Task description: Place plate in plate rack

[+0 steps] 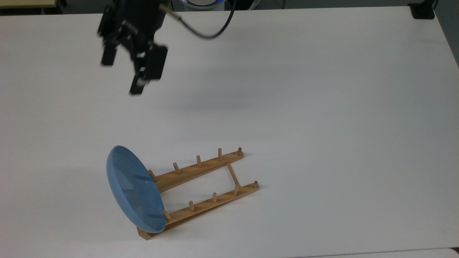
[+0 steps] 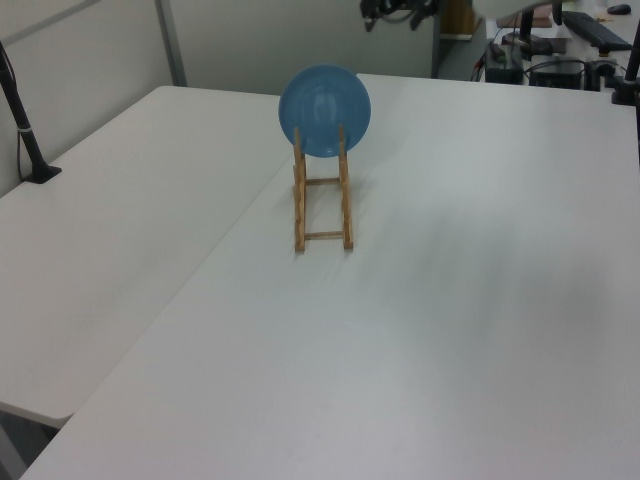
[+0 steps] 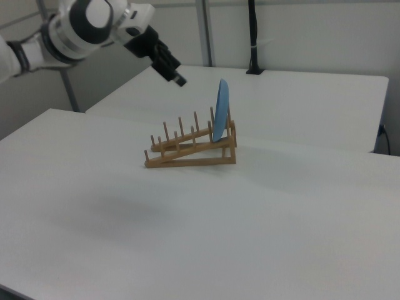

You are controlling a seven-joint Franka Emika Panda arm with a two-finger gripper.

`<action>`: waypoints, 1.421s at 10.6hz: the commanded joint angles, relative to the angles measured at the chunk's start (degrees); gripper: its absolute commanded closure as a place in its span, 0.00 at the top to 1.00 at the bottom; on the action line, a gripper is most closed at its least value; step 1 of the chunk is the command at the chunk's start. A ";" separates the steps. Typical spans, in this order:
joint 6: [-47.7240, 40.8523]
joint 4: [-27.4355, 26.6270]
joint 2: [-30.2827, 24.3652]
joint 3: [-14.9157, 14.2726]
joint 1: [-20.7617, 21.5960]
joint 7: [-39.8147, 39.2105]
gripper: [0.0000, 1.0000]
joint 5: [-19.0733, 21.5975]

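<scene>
The light-blue plate (image 1: 135,188) stands on edge in the plate rack (image 1: 200,191), slotted behind the end pegs at its raised end. The claw (image 1: 122,73) hangs released and empty, well above the rack and apart from it, over the white table (image 1: 322,107)
</scene>
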 commanded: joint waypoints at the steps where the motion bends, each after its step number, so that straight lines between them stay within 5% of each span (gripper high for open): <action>1: -15.42 -3.44 -8.49 1.52 1.03 -2.13 1.00 14.11; 4: -24.53 -6.06 -14.02 1.88 1.12 -2.83 1.00 22.75; 6: -24.72 -11.61 -17.91 1.88 1.91 -14.73 1.00 25.83; 9: -24.72 -12.14 -17.83 1.88 1.30 -31.34 1.00 27.07; 12: -26.64 -12.15 -17.74 1.79 -0.80 -57.52 1.00 26.99; 15: -32.95 -10.92 -17.91 1.35 -2.30 -71.79 1.00 27.07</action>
